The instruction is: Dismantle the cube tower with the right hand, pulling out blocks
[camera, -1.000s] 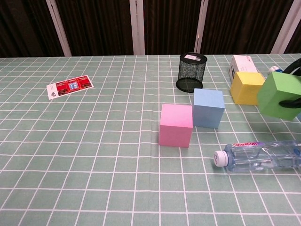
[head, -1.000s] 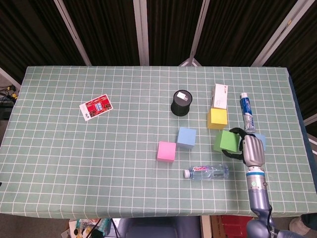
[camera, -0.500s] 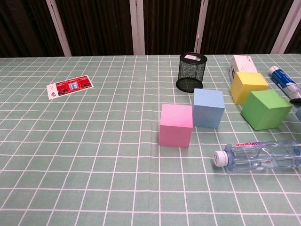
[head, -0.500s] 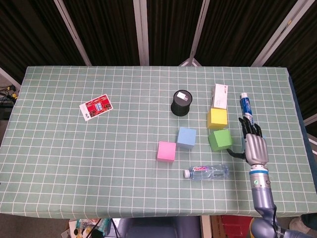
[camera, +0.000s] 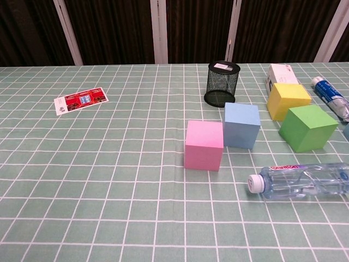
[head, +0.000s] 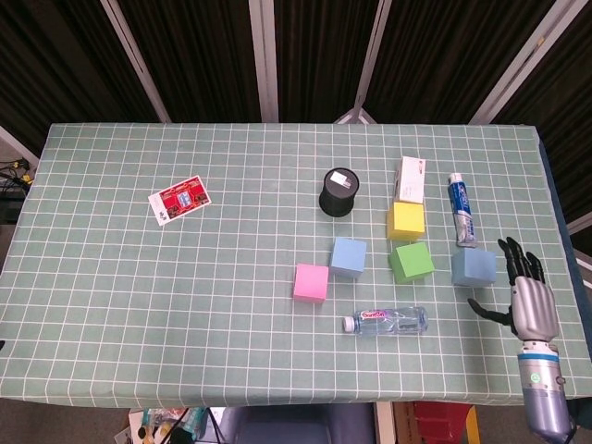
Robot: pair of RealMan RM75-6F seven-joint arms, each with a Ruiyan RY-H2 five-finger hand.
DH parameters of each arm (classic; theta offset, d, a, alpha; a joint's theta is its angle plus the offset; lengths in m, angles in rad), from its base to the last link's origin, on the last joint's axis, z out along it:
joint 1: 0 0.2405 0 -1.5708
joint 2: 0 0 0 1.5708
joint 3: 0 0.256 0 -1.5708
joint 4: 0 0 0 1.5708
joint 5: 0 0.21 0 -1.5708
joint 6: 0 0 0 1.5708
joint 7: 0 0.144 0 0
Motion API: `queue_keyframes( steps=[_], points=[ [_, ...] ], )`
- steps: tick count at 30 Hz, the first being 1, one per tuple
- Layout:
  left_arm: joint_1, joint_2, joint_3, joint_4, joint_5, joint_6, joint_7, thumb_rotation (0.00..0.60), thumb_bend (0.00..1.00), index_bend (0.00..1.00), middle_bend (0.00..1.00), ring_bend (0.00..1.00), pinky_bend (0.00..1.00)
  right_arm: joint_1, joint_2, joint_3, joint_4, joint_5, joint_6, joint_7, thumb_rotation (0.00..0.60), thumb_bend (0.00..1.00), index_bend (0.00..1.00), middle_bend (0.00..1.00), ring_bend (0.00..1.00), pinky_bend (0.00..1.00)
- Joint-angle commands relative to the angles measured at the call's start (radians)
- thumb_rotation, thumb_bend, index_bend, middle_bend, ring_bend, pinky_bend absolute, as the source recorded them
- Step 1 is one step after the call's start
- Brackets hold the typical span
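Note:
Several cubes lie apart on the green checked table [head: 139, 305]. A pink cube [head: 311, 282] [camera: 204, 145] and a light blue cube [head: 349, 257] [camera: 241, 125] sit side by side near the middle. A yellow cube [head: 405, 220] [camera: 287, 100] stands behind a green cube [head: 412, 262] [camera: 307, 127]. Another light blue cube [head: 473, 267] rests to the right of the green one. My right hand [head: 525, 294] hovers at the table's right edge, fingers spread, holding nothing, to the right of that cube. The chest view does not show it. My left hand is out of both views.
A clear water bottle [head: 387, 321] [camera: 300, 180] lies in front of the cubes. A black mesh cup [head: 339, 192] [camera: 223, 83], a white box [head: 412, 178] [camera: 282, 73] and a toothpaste tube [head: 462, 209] [camera: 330, 94] sit behind them. A red card [head: 179, 200] [camera: 80, 101] lies far left.
My right hand set the green cube down in front of the yellow one, opened, and drew back right toward the table's edge, uncovering the second light blue cube.

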Motion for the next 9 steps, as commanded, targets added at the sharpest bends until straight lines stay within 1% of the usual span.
queue_keyframes(
  steps=[1, 4, 9],
  points=[
    [-0.001, 0.001, 0.001, 0.007, 0.005, 0.002, -0.006, 0.600, 0.18, 0.14, 0.00, 0.00, 0.00, -0.030, 0.025, -0.081, 0.087, -0.156, 0.066, -0.050, 0.600, 0.17, 0.04, 0.00, 0.10, 0.02],
    [0.001, 0.001, -0.003, 0.012, -0.006, 0.002, -0.015, 0.600, 0.18, 0.14, 0.00, 0.00, 0.00, -0.039, 0.033, -0.099, 0.085, -0.197, 0.088, -0.072, 0.600, 0.17, 0.04, 0.00, 0.10, 0.01],
    [-0.003, 0.004, -0.011, 0.015, -0.027, -0.009, -0.018, 0.600, 0.18, 0.14, 0.00, 0.00, 0.00, -0.058, 0.046, -0.099, 0.067, -0.205, 0.122, -0.088, 0.600, 0.17, 0.04, 0.00, 0.10, 0.01]
  ],
)
